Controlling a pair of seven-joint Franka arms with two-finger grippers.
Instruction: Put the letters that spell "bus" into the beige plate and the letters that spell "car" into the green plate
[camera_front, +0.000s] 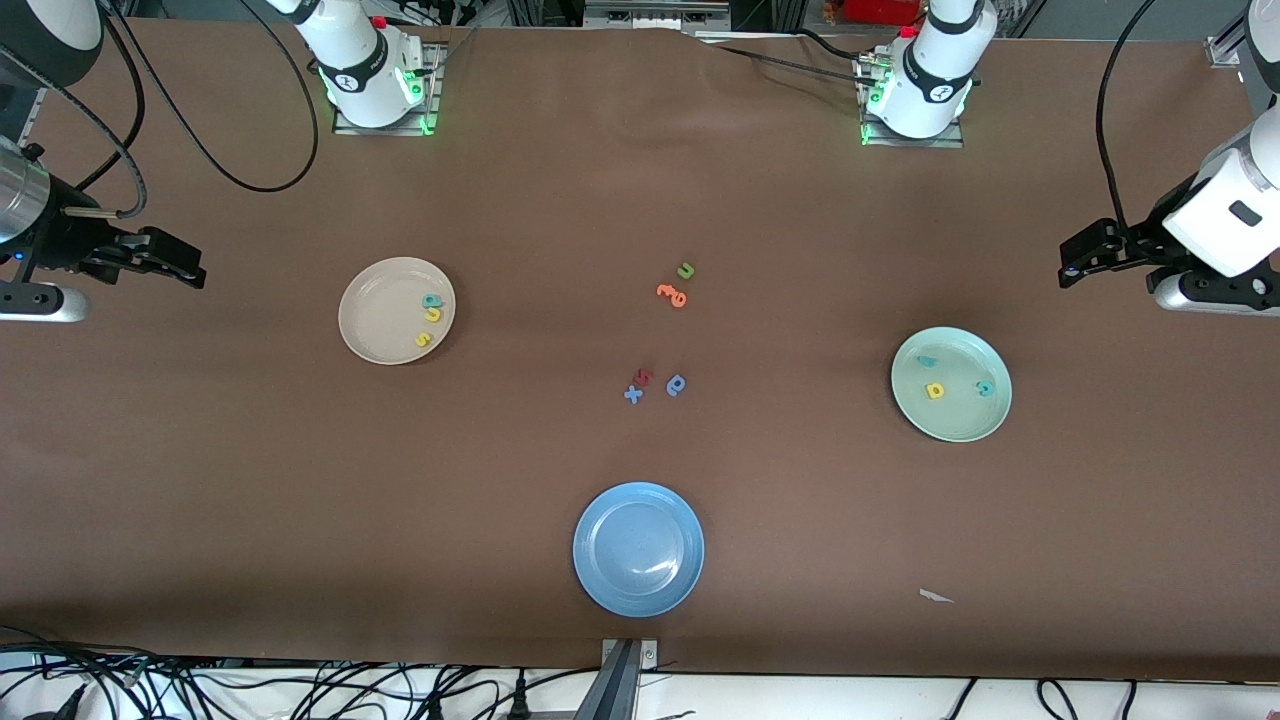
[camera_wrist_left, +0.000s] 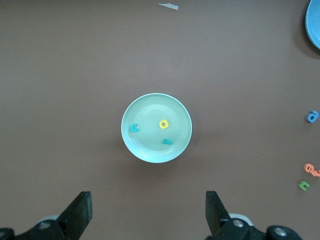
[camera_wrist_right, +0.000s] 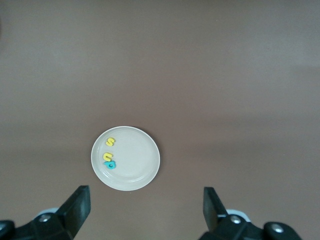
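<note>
The beige plate (camera_front: 380, 325) lies toward the right arm's end of the table and holds the teal b (camera_front: 432, 300), yellow u (camera_front: 433, 315) and yellow s (camera_front: 423, 339). The green plate (camera_front: 960, 420) lies toward the left arm's end and holds the teal r (camera_front: 926, 361), yellow a (camera_front: 935, 390) and teal c (camera_front: 985, 388). My right gripper (camera_front: 192, 270) hangs open and empty above the table's end, apart from the beige plate (camera_wrist_right: 135, 167). My left gripper (camera_front: 1068, 262) hangs open and empty at the other end, apart from the green plate (camera_wrist_left: 150, 150).
A blue plate (camera_front: 638, 590) sits near the table's front edge. In the middle lie a green u (camera_front: 685, 270), two orange letters (camera_front: 672, 295), a red letter (camera_front: 645, 376), a blue x (camera_front: 633, 394) and a blue rounded letter (camera_front: 676, 385). A white scrap (camera_front: 936, 596) lies nearer the front camera than the green plate.
</note>
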